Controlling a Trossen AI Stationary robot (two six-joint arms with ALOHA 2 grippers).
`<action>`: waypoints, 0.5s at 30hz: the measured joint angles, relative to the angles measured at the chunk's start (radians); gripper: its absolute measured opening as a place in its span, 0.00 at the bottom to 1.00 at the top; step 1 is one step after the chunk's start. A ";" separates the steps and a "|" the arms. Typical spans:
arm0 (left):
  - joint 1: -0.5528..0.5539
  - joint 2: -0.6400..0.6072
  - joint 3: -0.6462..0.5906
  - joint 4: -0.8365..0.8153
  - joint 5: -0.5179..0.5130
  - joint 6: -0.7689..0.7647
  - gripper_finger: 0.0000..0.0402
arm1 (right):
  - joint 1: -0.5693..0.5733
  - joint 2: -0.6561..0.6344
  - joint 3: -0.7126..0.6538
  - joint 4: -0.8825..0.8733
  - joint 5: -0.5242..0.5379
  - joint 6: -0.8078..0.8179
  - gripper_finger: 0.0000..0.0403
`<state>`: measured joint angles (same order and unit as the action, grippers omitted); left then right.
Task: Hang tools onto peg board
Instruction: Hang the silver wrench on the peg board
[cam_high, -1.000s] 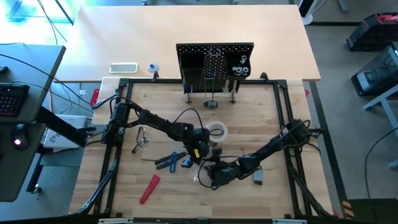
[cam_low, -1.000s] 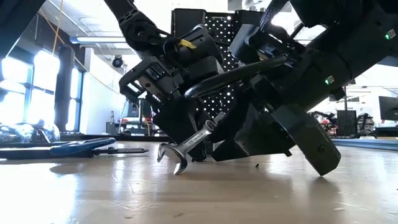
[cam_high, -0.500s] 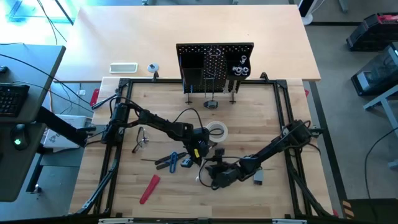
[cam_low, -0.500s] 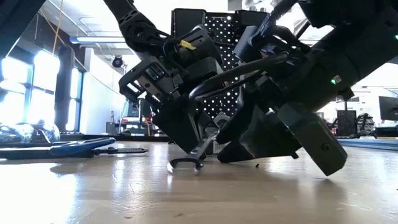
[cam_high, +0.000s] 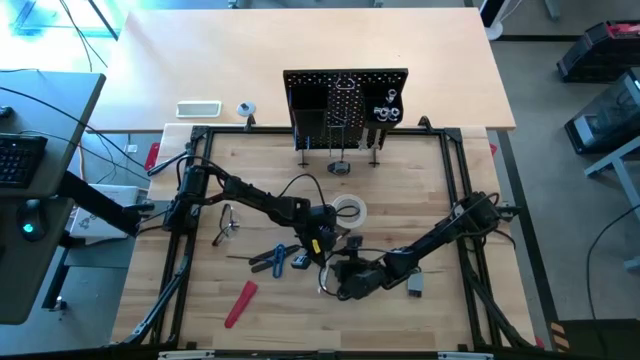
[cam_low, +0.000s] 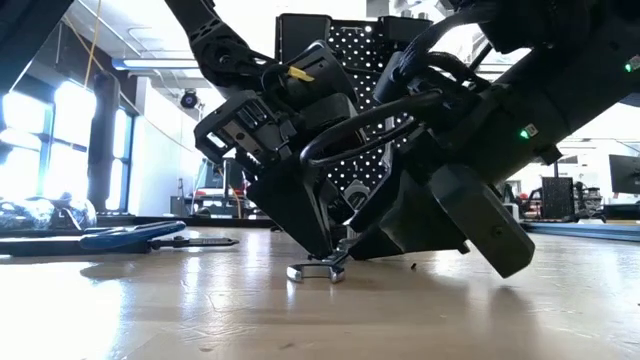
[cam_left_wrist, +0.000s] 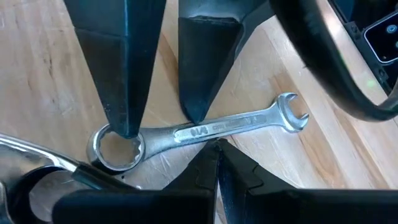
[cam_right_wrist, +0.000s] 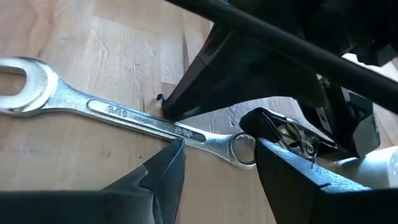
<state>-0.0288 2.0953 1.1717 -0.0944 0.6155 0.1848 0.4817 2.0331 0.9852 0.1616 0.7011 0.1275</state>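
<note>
The bench (cam_high: 420, 170) carries the peg board (cam_high: 345, 105) upright at its far side, well apart from the two arms, which meet near the middle front.

A second ago the silver wrench (cam_left_wrist: 199, 130) was tilted, with its open end touching the wood and the ring end raised between the claws. Now it lies flat on the bench. I judge that the handover or lift failed, so this tool must be picked up again before hanging.

The right claw (cam_right_wrist: 217, 165) is open, one fingertip at the ring end and the other at the shaft. The left claw (cam_left_wrist: 216, 163) is closed and holds nothing, its tip just beside the shaft.

The wrench is slim and shiny, with stamped marks on the shaft.
</note>
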 joint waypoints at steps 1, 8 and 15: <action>0.000 0.000 0.000 -0.002 -0.002 0.000 0.00 | -0.001 0.000 0.000 0.000 -0.003 -0.009 0.48; 0.045 -0.014 0.003 -0.081 -0.016 -0.016 0.00 | 0.008 0.002 0.008 -0.005 -0.025 0.012 0.48; 0.052 -0.025 0.000 -0.018 -0.049 -0.030 0.00 | 0.010 0.007 0.056 -0.008 -0.112 -0.033 0.48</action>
<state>0.0230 2.0705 1.1716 -0.1120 0.5669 0.1553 0.4920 2.0399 1.0409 0.1531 0.5894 0.0940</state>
